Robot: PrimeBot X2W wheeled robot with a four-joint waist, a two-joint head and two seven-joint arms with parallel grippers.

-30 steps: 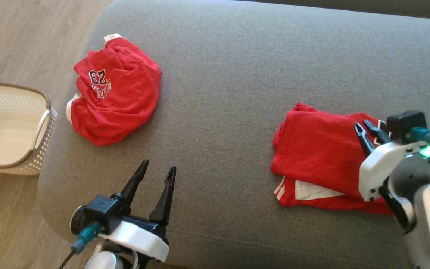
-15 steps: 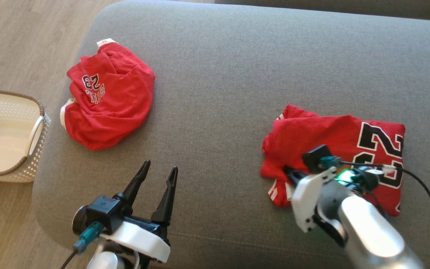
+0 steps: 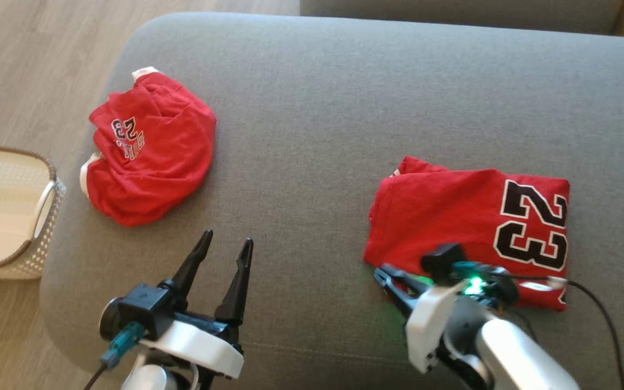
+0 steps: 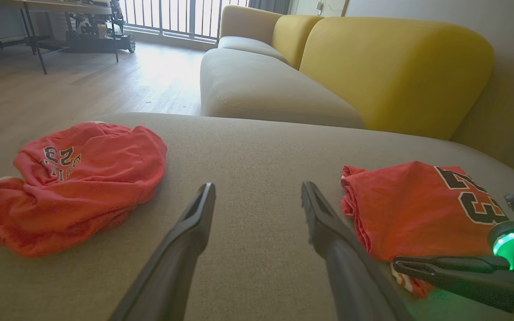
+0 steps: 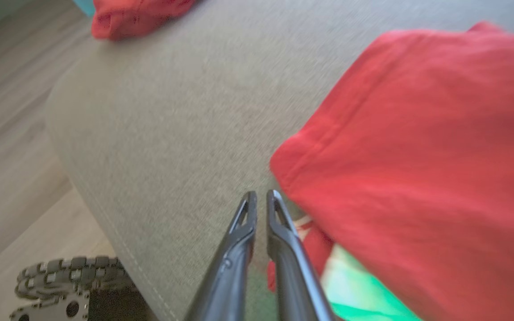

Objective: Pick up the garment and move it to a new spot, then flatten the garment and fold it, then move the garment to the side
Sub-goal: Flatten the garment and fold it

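High head, low wrists, shared sofa point(image 3: 312, 108)

basket point(image 3: 45, 230) cut off left, folded jersey point(image 5: 417, 156) blurred

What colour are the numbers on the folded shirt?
The numbers are black, edged white, on the red folded shirt; clearest in the head view.

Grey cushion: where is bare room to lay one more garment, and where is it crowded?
The widest bare patch lies in the middle of the grey cushion, between the crumpled red garment and the folded jersey. The far strip behind both is bare. The near right edge is crowded: the right gripper sits at the jersey's corner.
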